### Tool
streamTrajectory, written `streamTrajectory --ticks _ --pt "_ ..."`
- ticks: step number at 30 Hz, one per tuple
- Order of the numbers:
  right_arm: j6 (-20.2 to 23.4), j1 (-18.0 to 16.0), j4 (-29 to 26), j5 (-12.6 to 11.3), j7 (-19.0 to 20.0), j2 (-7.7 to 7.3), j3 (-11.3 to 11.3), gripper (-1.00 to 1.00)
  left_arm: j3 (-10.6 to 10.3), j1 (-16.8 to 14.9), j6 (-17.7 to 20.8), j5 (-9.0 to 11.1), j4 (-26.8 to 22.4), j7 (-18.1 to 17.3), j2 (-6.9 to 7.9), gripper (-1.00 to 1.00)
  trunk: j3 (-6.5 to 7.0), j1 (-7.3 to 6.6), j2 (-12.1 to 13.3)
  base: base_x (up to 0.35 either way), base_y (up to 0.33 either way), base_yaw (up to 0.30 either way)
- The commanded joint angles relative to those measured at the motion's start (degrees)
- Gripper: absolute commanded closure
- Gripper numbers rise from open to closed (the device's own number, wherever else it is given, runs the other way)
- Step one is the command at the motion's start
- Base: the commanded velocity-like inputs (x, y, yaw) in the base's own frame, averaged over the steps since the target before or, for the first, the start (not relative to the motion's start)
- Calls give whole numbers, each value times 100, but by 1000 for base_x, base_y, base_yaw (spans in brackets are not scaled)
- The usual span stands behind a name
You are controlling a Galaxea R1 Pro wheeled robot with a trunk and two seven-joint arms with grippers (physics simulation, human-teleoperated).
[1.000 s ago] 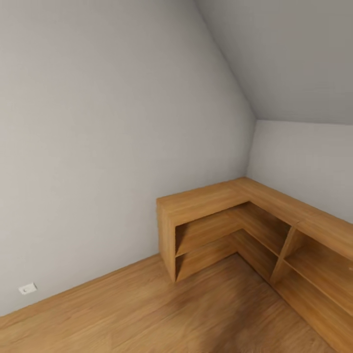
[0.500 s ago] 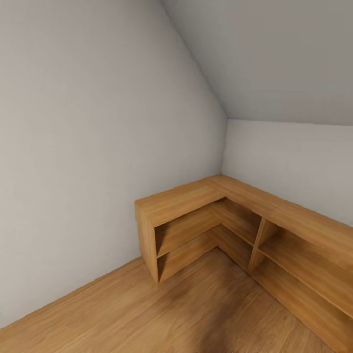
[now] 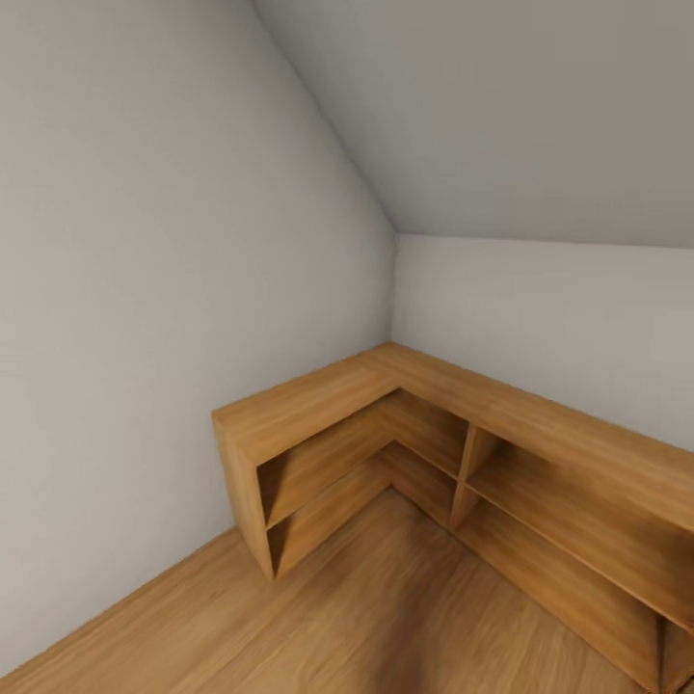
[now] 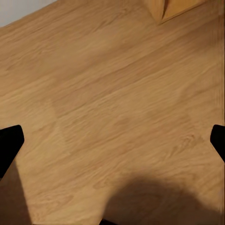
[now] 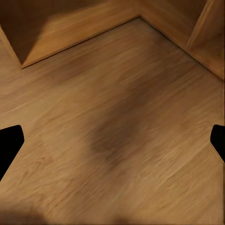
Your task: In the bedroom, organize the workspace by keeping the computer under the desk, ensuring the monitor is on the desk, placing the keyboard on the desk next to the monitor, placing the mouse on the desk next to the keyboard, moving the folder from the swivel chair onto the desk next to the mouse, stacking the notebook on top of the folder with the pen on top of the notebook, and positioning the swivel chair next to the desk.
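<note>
Wood floor point(image 4: 112, 93) lies under both wide-open, empty pincers, left point(image 4: 112, 140) and right point(image 5: 112, 140).

The head view looks forward and down from standing height into a room corner, where a low L-shaped wooden shelf unit point(image 3: 424, 434) sits under sloped grey walls point(image 3: 145, 241). Both wrist views look steeply down at the wood floor point(image 4: 112, 103) from close above. The right wrist view faces the shelf unit's open bays; the left wrist view catches one shelf corner. All three share floor and shelf.
</note>
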Motion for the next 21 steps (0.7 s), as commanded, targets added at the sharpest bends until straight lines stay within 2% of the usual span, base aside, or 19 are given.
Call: streamTrajectory --ticks 1,13,21 --pt "-9 -6 7 12 -54 -1 38 -100 -49 -4 -24 45 -4 31 3 -100 -7 3 -4 322 0 -300" --pt "-28 -6 7 38 -52 -1 43 -100 -49 -4 -24 45 1 32 3 -100 -7 3 -4 324 0 -300" --pt "-35 -6 7 45 -52 -1 45 -100 -49 -4 -28 45 0 36 3 -100 -7 3 -4 104 1 -300"
